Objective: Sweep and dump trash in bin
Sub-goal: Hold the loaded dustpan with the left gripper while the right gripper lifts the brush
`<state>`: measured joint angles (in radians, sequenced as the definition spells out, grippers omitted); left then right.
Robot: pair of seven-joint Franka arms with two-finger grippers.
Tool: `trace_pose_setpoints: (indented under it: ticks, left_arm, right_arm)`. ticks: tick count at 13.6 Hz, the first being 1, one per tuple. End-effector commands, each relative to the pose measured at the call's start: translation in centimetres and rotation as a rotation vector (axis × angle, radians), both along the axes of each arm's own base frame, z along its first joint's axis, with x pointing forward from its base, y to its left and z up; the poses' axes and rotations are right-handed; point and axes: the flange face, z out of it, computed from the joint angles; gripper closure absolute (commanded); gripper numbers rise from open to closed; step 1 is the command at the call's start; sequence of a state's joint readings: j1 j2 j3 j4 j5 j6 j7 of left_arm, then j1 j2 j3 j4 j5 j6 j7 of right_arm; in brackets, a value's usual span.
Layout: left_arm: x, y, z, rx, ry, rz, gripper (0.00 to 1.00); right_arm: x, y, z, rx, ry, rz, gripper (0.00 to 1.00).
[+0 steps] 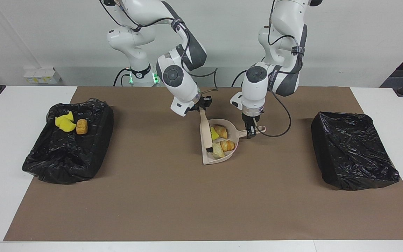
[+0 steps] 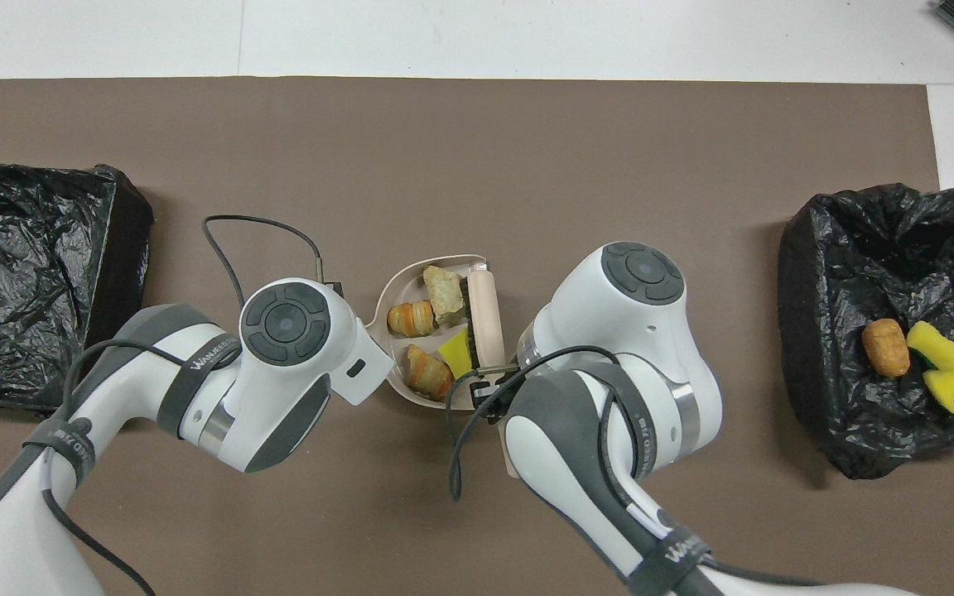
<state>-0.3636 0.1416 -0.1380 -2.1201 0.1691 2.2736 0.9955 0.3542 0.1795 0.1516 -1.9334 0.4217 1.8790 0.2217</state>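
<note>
A beige dustpan [image 1: 210, 161] is held just above the brown mat at the table's middle. Several scraps of trash sit in it: a yellow sponge bit [image 1: 214, 134], two orange-brown bread pieces [image 1: 227, 145] and a pale tan chunk [image 1: 218, 151]. My left gripper [image 1: 251, 132] is shut on the dustpan's handle. My right gripper [image 1: 201, 106] is shut on a beige brush [image 1: 206, 131], whose dark bristles rest at the pan's open mouth. In the overhead view the dustpan [image 2: 390, 291], its scraps [image 2: 411, 319] and the brush [image 2: 485, 310] show between the two wrists.
A black-lined bin [image 1: 93, 154] toward the right arm's end holds yellow sponge bits [image 1: 65, 122] and a brown piece [image 1: 81, 126]. A second black-lined bin [image 1: 353, 154] stands toward the left arm's end. A cable loops in the air beside the left gripper.
</note>
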Motion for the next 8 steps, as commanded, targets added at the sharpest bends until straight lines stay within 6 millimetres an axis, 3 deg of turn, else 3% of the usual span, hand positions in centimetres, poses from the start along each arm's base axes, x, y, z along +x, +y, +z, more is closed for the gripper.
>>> trace_pose_setpoints:
  ticks: [1, 3, 6, 8]
  left_arm:
    - [1.3, 3.6, 0.7, 0.009, -0.005, -0.026, 1.0]
    - [2.0, 5.5, 1.4, 0.013, -0.002, -0.064, 1.0]
    - [3.3, 10.7, 5.4, 0.024, -0.014, -0.086, 1.0]
    - [3.9, 17.3, 8.8, -0.012, -0.018, -0.092, 1.0]
  right_arm:
    - [0.6, -3.8, 2.9, -0.024, -0.005, 0.024, 1.0]
    - [1.1, -5.9, 4.9, -0.078, 0.0, 0.047, 1.0]
    - [1.9, -7.5, 7.3, -0.156, -0.005, 0.083, 1.0]
    - [-0.1, -5.3, 7.4, -0.24, -0.049, 0.161, 1.0]
